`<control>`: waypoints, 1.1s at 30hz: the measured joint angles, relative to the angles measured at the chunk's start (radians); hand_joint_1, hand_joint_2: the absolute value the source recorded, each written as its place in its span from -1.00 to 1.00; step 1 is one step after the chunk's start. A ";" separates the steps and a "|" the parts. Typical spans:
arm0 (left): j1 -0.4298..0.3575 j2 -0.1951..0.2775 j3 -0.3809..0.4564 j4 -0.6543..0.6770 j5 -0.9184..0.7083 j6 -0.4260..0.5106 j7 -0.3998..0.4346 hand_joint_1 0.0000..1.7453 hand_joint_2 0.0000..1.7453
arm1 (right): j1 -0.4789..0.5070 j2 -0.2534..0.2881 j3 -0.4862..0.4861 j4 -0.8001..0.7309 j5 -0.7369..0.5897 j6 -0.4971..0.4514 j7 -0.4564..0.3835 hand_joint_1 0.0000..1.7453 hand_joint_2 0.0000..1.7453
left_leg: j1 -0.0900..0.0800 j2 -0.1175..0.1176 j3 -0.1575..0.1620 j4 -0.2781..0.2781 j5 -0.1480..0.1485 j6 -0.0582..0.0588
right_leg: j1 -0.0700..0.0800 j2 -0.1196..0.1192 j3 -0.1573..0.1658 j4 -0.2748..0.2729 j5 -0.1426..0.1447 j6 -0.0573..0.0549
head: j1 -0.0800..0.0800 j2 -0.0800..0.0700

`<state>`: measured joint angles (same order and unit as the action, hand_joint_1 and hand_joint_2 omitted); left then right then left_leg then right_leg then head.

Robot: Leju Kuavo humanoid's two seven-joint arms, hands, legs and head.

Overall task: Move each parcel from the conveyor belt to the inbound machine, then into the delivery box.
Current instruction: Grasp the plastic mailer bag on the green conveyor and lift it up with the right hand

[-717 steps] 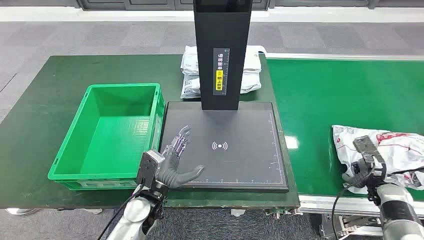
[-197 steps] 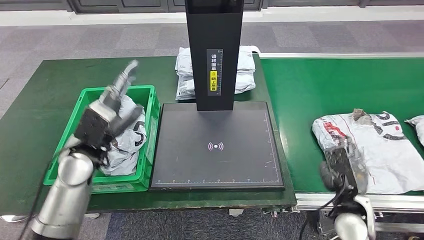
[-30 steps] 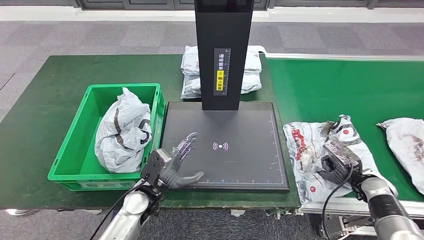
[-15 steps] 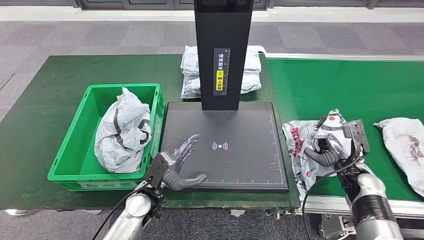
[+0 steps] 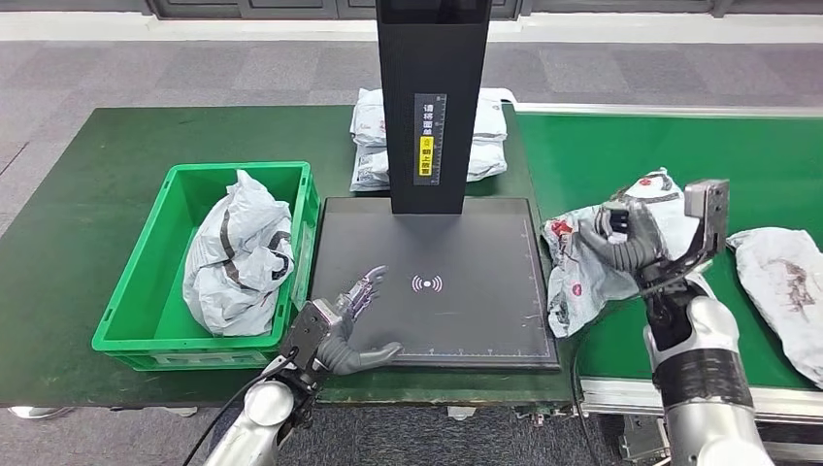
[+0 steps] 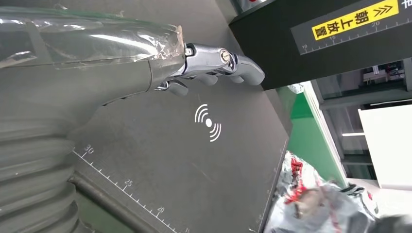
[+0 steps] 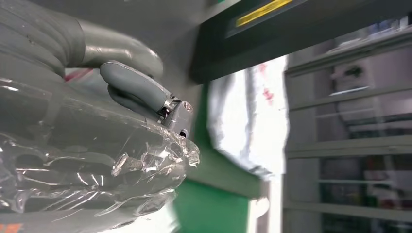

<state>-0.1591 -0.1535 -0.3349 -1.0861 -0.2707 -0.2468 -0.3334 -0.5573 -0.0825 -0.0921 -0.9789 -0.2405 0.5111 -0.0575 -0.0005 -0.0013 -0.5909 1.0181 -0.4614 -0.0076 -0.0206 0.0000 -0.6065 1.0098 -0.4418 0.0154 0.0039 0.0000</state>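
Observation:
My right hand grips a white parcel with red print and holds it lifted off the green conveyor belt, hanging at the right edge of the black inbound machine plate. Its thumb and fingers are curled on the crumpled bag. My left hand rests open, fingers spread, on the plate's near left corner; its fingers stretch toward the white signal mark. The same parcel appears past the plate's edge. A white parcel lies in the green delivery box.
Another white parcel lies on the belt to the right. The machine's black column rises behind the plate, with a pile of white parcels behind it. The green table carries the box and the machine.
My right hand has lifted the belt parcel up and toward the machine plate over the last second. The left hand has stayed on the plate's corner.

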 joint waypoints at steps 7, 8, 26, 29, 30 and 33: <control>-0.001 -0.005 0.000 0.006 0.004 0.002 -0.001 -1.00 1.00 | -0.249 0.018 0.147 0.024 -0.102 -0.054 0.051 1.00 1.00 | 0.000 -0.001 0.000 0.000 0.003 -0.001 | 0.000 -0.001 0.000 0.000 0.001 0.000 | 0.000 0.000; -0.001 -0.005 0.000 0.010 0.006 0.002 -0.003 -1.00 1.00 | -0.283 0.023 0.168 0.031 -0.113 -0.057 0.059 1.00 1.00 | 0.000 -0.001 0.000 0.000 0.004 -0.001 | 0.000 -0.001 0.000 0.000 0.001 0.000 | 0.000 0.000; -0.062 -0.034 -0.001 0.099 0.038 0.015 -0.008 -1.00 1.00 | -0.609 0.164 0.517 0.113 -0.104 -0.130 0.133 -1.00 1.00 | 0.003 -0.002 -0.001 0.000 0.005 -0.002 | 0.003 -0.002 -0.002 0.001 0.002 -0.001 | 0.000 0.000; -0.061 -0.033 -0.001 0.100 0.039 0.018 -0.003 -1.00 1.00 | -0.613 0.162 0.566 0.122 -0.053 -0.147 0.103 -1.00 1.00 | 0.003 -0.003 -0.001 0.000 0.005 -0.002 | 0.003 -0.002 -0.001 0.000 0.002 -0.001 | 0.000 0.000; -0.060 -0.033 -0.001 0.101 0.039 0.019 -0.002 -1.00 1.00 | -0.613 0.161 0.575 0.125 -0.048 -0.149 0.100 -1.00 1.00 | 0.003 -0.003 -0.002 0.000 0.005 -0.002 | 0.002 -0.002 -0.001 0.000 0.003 -0.001 | 0.000 0.000; -0.058 -0.033 0.000 0.100 0.037 0.023 0.003 -1.00 1.00 | -0.613 0.155 0.592 0.139 0.005 -0.191 0.091 -1.00 1.00 | 0.002 -0.003 -0.001 0.001 0.005 -0.002 | 0.002 -0.002 -0.001 0.000 0.003 -0.001 | 0.000 0.000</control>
<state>-0.2173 -0.1862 -0.3354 -0.9860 -0.2341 -0.2238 -0.3303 -1.1703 0.0729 0.5002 -0.8400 -0.2356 0.3202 0.0337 0.0020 -0.0038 -0.5924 1.0187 -0.4568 -0.0098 -0.0183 -0.0018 -0.6079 1.0099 -0.4392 0.0146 0.0039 0.0000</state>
